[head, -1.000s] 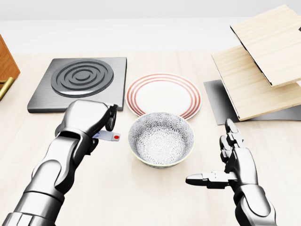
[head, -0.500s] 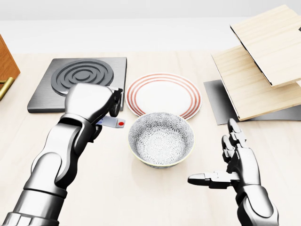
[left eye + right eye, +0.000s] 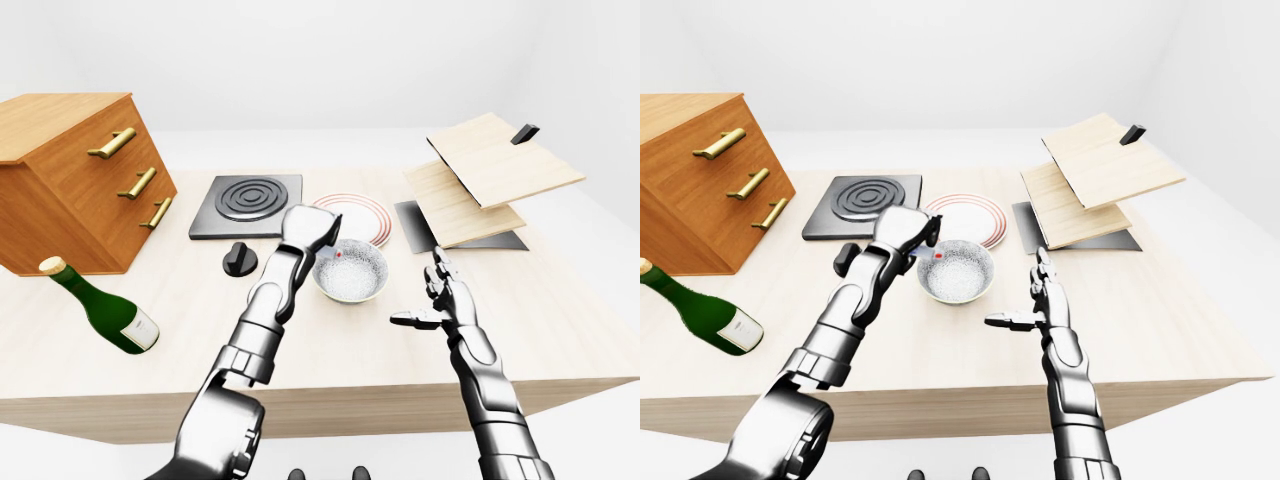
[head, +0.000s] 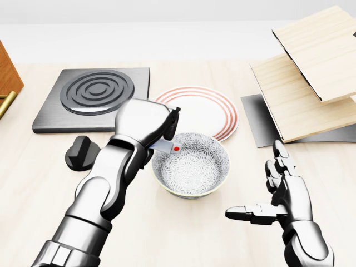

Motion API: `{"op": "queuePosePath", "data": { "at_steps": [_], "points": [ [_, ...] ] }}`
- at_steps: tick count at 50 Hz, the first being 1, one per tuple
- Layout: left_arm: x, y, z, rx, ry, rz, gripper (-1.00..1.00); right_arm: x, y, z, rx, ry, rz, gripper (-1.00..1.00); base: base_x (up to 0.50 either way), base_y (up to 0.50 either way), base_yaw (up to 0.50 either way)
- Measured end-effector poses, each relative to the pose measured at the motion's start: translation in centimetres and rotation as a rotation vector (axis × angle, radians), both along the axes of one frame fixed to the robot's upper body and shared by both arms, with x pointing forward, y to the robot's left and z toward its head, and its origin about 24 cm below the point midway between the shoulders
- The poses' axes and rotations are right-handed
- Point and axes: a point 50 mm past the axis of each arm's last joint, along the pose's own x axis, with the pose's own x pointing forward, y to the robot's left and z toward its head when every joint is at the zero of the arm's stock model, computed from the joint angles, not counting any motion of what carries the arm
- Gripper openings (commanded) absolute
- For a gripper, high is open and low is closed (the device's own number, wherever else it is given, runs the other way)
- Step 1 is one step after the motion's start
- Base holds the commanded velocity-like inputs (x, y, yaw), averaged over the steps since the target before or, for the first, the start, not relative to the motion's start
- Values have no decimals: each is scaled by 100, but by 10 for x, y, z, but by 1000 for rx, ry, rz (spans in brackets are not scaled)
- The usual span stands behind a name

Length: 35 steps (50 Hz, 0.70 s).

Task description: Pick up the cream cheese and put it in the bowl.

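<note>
My left hand [image 4: 149, 129] is shut on the cream cheese [image 4: 168, 147], a small white pack with a red dot, and holds it over the left rim of the patterned grey bowl [image 4: 206, 172] in the middle of the head view. Most of the pack is hidden under my fingers. My right hand [image 4: 278, 192] is open and empty, hovering to the right of the bowl, apart from it.
A red-ringed plate [image 4: 200, 108] lies just above the bowl. A stove burner [image 4: 94, 94] and a black knob [image 4: 80, 153] lie to the left. Wooden boards [image 4: 311, 72] are stacked at the right. A wooden drawer cabinet [image 3: 70, 175] and green bottle [image 3: 100, 305] stand far left.
My left hand has carried the cream cheese to the right, from beside the burner to over the bowl's left rim, uncovering the black knob. My right hand has shifted slightly to the right.
</note>
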Motion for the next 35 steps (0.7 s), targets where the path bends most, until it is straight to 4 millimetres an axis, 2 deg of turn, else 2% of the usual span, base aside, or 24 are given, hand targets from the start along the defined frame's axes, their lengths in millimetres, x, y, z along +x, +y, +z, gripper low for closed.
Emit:
{"op": "queuePosePath", "data": {
  "at_steps": [18, 35],
  "points": [
    [-2, -35, -8, -5, 13, -68, -100, -1, -2, 2, 7, -5, 0, 100, 0, 0, 0],
    [-5, -56, -10, 2, 25, -109, -100, 0, 1, 4, 10, -7, 8, 100, 0, 0, 0]
  ]
}}
